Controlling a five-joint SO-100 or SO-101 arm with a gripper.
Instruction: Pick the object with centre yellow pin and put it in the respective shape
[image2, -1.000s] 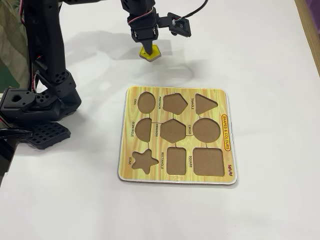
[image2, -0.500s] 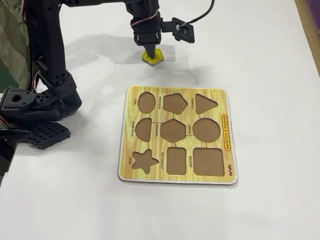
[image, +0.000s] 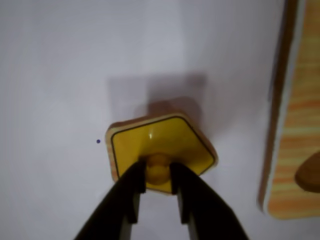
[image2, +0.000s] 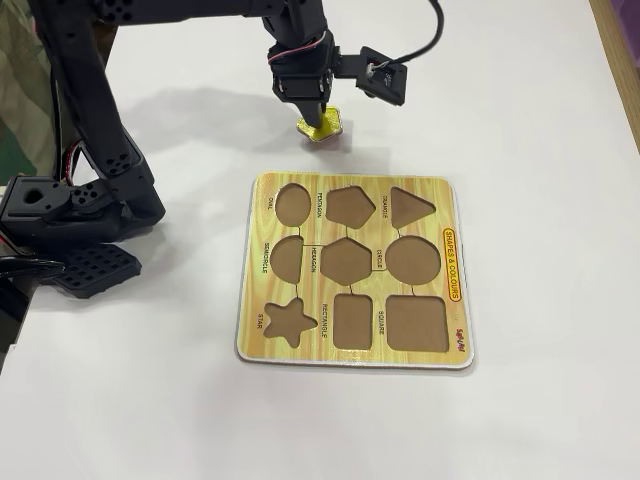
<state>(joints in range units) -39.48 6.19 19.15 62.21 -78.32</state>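
The yellow pentagon piece (image: 160, 145), dark-rimmed, sat at lower centre of the wrist view, its knob (image: 158, 167) gripped by the pincer (image: 158, 176) above a white desk (image2: 540, 120).

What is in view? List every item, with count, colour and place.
Flat yellow pentagon puzzle piece with knob: one, yellow, just above the table beyond the board, knob between the jaws.
Wood-grain shape puzzle board: one, yellow with nine empty brown recesses, table centre in the fixed view.
Pentagon recess: one, brown, top row, middle.
White table: one.
Black robot arm: one, left.
Gripper: one, black, jaws shut on the knob.
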